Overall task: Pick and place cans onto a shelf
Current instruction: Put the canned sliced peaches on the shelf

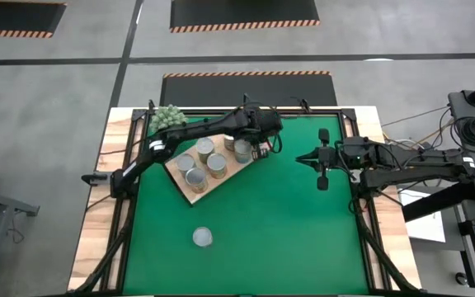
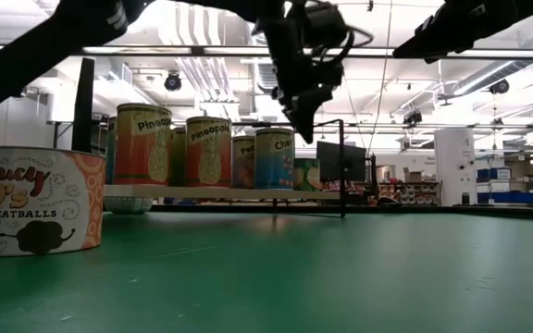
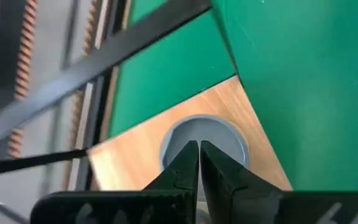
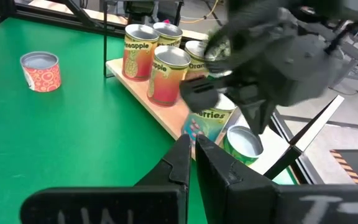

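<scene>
Overhead, I held the left gripper [image 1: 262,151], shut and empty, above the shelf [image 1: 190,189] carrying 6 cans [image 1: 205,148]; 1 can [image 1: 203,238] stood apart; right gripper [image 1: 322,175] waited shut.

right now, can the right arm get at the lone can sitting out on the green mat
Probably yes. The lone can stands by itself on the green mat, apart from the shelf, with bare mat between it and the right gripper. The left gripper hangs shut over the shelf, off that path.
</scene>
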`<action>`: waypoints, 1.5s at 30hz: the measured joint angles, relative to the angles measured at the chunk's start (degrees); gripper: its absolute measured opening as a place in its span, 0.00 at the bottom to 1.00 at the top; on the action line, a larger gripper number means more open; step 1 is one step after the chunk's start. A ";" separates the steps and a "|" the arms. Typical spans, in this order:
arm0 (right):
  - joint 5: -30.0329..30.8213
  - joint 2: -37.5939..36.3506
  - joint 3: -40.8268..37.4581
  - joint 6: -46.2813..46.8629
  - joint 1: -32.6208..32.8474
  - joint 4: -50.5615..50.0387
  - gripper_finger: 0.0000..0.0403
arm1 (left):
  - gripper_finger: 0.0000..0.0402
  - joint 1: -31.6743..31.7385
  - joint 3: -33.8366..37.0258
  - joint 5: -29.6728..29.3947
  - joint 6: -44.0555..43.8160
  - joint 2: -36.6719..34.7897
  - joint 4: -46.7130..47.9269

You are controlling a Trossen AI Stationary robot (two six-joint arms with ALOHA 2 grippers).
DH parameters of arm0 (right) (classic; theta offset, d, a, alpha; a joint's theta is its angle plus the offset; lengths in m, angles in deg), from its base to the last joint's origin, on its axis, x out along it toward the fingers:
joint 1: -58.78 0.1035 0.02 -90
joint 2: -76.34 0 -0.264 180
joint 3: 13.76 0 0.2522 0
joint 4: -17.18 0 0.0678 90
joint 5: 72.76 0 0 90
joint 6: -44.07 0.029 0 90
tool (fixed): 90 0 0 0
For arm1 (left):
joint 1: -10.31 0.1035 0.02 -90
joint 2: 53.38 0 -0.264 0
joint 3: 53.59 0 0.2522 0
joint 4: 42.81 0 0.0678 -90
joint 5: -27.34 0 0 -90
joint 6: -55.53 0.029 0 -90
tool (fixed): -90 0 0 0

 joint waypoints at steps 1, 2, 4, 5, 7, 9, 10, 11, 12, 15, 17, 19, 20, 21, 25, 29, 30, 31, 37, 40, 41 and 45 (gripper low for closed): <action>-0.01 0.00 0.00 0.00 0.01 0.00 0.03 | 0.00 0.48 0.00 1.60 -0.91 0.42 0.02; -0.01 0.00 0.00 0.01 0.02 0.01 0.03 | 0.00 0.80 0.00 3.30 -1.73 0.62 -0.24; -0.01 0.00 0.00 0.02 0.02 0.00 0.03 | 0.00 1.12 0.07 4.66 -3.34 1.25 -0.13; -0.01 0.00 0.00 0.02 0.02 0.02 0.03 | 0.00 1.26 0.09 4.75 -3.82 1.43 -0.15; -0.01 0.00 0.00 0.02 0.00 0.00 0.03 | 0.00 1.48 0.09 4.82 -4.47 1.54 -0.19; -0.01 0.00 0.00 0.02 0.00 0.00 0.03 | 0.00 1.53 0.09 4.75 -4.72 1.54 -0.28; -0.01 0.00 0.00 0.02 0.00 0.00 0.03 | 0.00 1.58 0.09 4.65 -4.73 1.54 -0.39; -0.01 0.00 0.00 0.02 0.00 0.01 0.03 | 0.00 1.58 0.09 4.66 -4.79 1.54 -0.60; -0.01 0.00 0.00 0.02 0.00 0.00 0.03 | 0.00 1.50 0.09 4.66 -4.95 1.54 -0.96; -0.01 0.00 0.00 0.02 0.00 0.00 0.03 | 0.00 0.93 -0.61 4.66 -4.89 1.40 -1.60; -0.01 0.00 0.00 0.02 0.00 0.00 0.03 | 0.00 0.50 -0.57 4.66 -4.84 0.52 -2.59; -0.01 0.00 0.00 0.02 0.00 -0.04 0.03 | 0.00 -0.08 -0.70 4.63 -4.84 -0.24 -3.28; -0.01 0.00 0.00 0.02 0.00 -0.06 0.03 | 0.00 -0.48 -0.68 4.59 -4.91 -0.72 -3.55; -0.01 0.00 0.00 0.02 0.00 -0.08 0.03 | 0.00 -0.97 -0.62 4.21 -5.27 -1.05 -4.45; -0.01 0.00 0.00 0.13 0.00 -0.17 0.03 | 0.00 -4.34 -0.57 -0.83 -6.68 -2.83 -5.03; -0.01 0.00 0.00 0.54 0.00 -0.22 0.03 | 0.00 -9.34 -0.57 -9.15 -4.90 -4.98 -4.76; -0.01 0.00 0.00 0.68 0.00 -0.15 0.03 | 0.00 -10.54 -0.57 -10.30 -4.17 -5.40 -4.43; -0.01 0.00 0.00 0.74 0.00 -0.11 0.03 | 0.00 -11.67 -0.57 -10.73 -3.54 -5.84 -4.17; -0.01 0.20 0.00 1.18 0.00 0.22 0.03 | 0.00 -16.32 1.38 -11.48 -3.63 -8.34 -1.03; -0.01 1.17 0.00 1.40 0.00 1.13 0.03 | 0.00 -17.73 4.99 -13.72 -6.15 -9.60 -0.24; -0.01 1.71 0.00 1.40 0.00 1.31 0.03 | 0.00 -18.21 6.71 -14.54 -7.17 -10.15 -0.16; -0.01 5.02 0.00 1.10 0.02 1.98 0.03 | 0.00 -20.60 17.77 -17.66 -11.49 -14.93 -4.35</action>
